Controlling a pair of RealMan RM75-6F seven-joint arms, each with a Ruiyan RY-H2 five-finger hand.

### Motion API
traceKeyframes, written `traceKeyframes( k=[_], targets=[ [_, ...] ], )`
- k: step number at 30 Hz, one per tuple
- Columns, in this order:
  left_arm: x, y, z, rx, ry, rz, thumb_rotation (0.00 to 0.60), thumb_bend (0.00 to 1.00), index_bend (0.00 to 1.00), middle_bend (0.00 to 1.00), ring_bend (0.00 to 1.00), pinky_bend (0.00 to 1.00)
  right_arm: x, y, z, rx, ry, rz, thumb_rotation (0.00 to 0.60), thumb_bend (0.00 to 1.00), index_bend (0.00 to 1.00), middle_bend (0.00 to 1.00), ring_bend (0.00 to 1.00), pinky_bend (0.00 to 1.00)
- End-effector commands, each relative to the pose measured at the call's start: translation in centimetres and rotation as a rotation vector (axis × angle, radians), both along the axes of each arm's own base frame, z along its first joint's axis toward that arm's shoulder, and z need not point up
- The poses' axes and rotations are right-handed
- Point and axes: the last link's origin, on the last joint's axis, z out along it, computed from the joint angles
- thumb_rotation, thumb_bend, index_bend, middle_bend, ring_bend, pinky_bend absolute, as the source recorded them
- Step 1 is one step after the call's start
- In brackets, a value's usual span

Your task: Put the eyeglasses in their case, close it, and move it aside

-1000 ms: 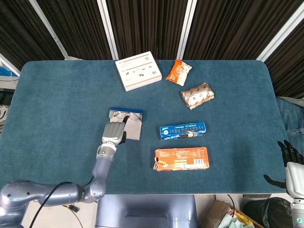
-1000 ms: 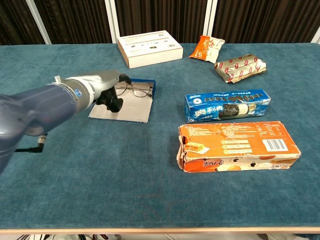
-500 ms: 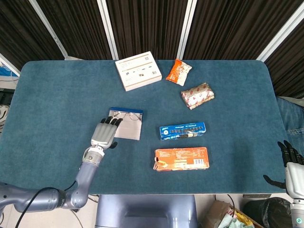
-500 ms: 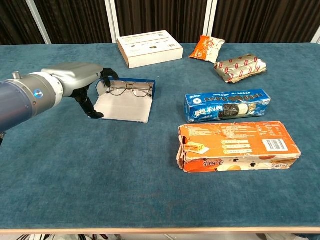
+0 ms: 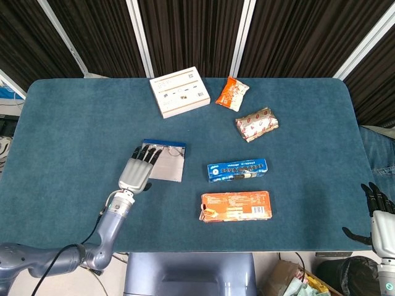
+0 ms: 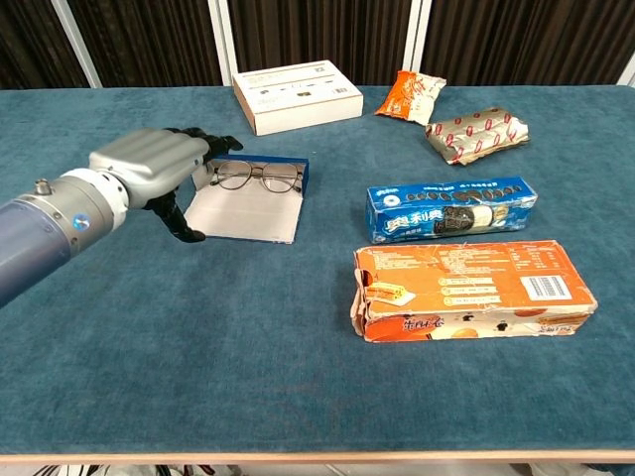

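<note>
An open blue eyeglass case (image 5: pixel 166 161) (image 6: pixel 260 198) lies left of the table's middle, its pale lid flat toward me. The eyeglasses (image 5: pixel 164 148) (image 6: pixel 256 178) rest in the blue tray at its far edge. My left hand (image 5: pixel 137 170) (image 6: pixel 159 171) hovers at the case's left edge, fingers spread and reaching toward the left end of the tray, holding nothing. My right hand (image 5: pixel 376 219) hangs past the table's right front corner, fingers apart and empty; the chest view does not show it.
A white box (image 5: pixel 179 91) lies at the back, with an orange snack bag (image 5: pixel 232 94) and a silver-red packet (image 5: pixel 257 123) to its right. A blue cookie box (image 5: pixel 237 169) and an orange box (image 5: pixel 236 205) lie right of the case.
My left hand has come off the case's lid, drawn back to the left, and opened out, its fingers now spread at the case's left edge. The case and glasses have not moved.
</note>
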Motion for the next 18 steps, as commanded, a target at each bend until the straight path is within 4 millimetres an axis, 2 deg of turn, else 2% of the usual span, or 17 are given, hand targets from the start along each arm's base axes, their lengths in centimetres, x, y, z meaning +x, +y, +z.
traceKeyframes(
  k=[1,14,18],
  targets=[
    [-0.1,0.1,-0.5,0.010,0.011,-0.007,0.600,0.15,0.05,0.10,0.00,0.11,0.0,0.0,0.0,-0.002,-0.001,-0.001,0.600,0.20,0.05,0.00,0.11,0.16],
    [0.4,-0.1,-2.4,0.026,0.006,-0.033,0.600,0.15,0.05,0.10,0.00,0.10,0.0,0.0,0.0,0.004,-0.009,-0.005,0.600,0.20,0.05,0.01,0.11,0.16],
    [0.6,0.0,-3.0,0.021,0.002,-0.031,0.600,0.15,0.09,0.10,0.00,0.11,-0.1,0.0,0.0,0.001,-0.013,-0.007,0.600,0.20,0.05,0.01,0.11,0.16]
  ],
)
